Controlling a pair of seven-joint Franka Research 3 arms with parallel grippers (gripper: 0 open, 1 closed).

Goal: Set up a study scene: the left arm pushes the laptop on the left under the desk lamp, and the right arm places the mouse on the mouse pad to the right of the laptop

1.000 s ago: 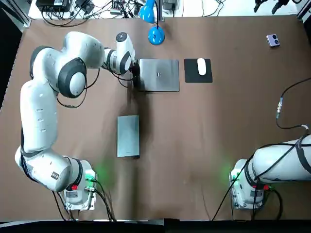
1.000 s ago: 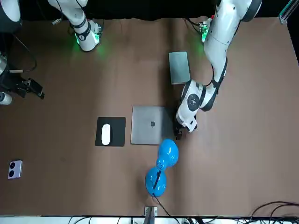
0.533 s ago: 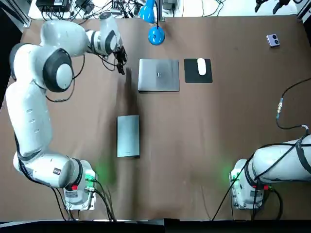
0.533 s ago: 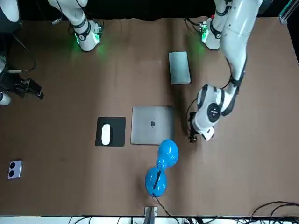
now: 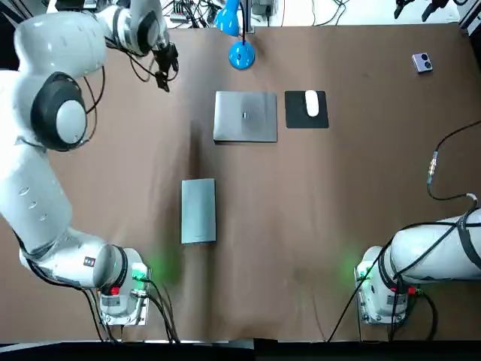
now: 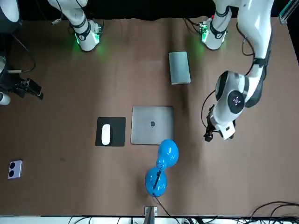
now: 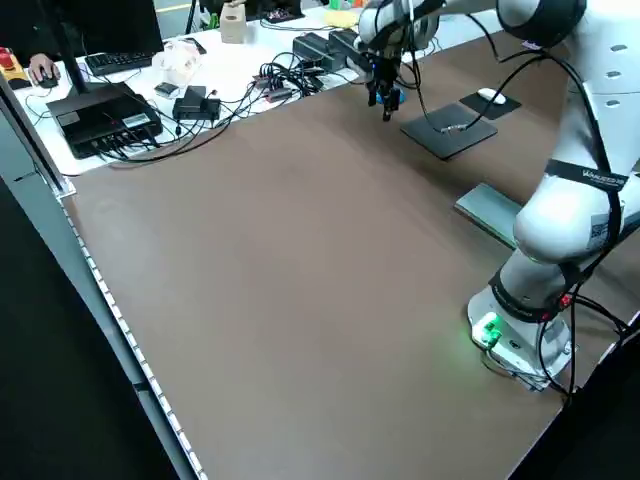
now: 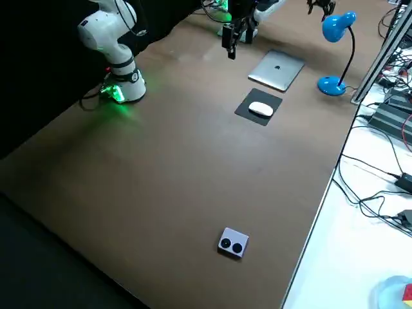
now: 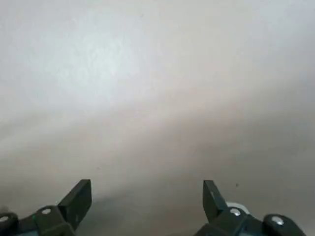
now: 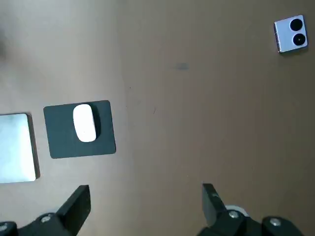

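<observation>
Left pincer (image 9: pixel 146 185) hovers open; right pincer (image 10: pixel 145 191) open, raised.

The table (image 5: pixel 316 226) is plain matte brown; the laptop (image 5: pixel 245 116) is silver-grey with a small dark logo at its middle; at its 3 o'clock the mouse pad (image 5: pixel 296 113) is solid black, and the mouse (image 5: pixel 312 103) on it is white; at the laptop's 12 o'clock the desk lamp (image 5: pixel 240 54) is glossy bright blue, head and base alike; at the laptop's 7 o'clock a flat slab (image 5: pixel 198 210) is dull grey-green; far off at 2 o'clock a small device (image 5: pixel 422 62) is pale lilac with two dark circles; the left arm (image 5: pixel 30 203) is white with dark grey joint caps; the left gripper (image 5: pixel 161 79), at the laptop's 10 o'clock, is black; the base lights (image 5: pixel 141 272) glow green.
</observation>
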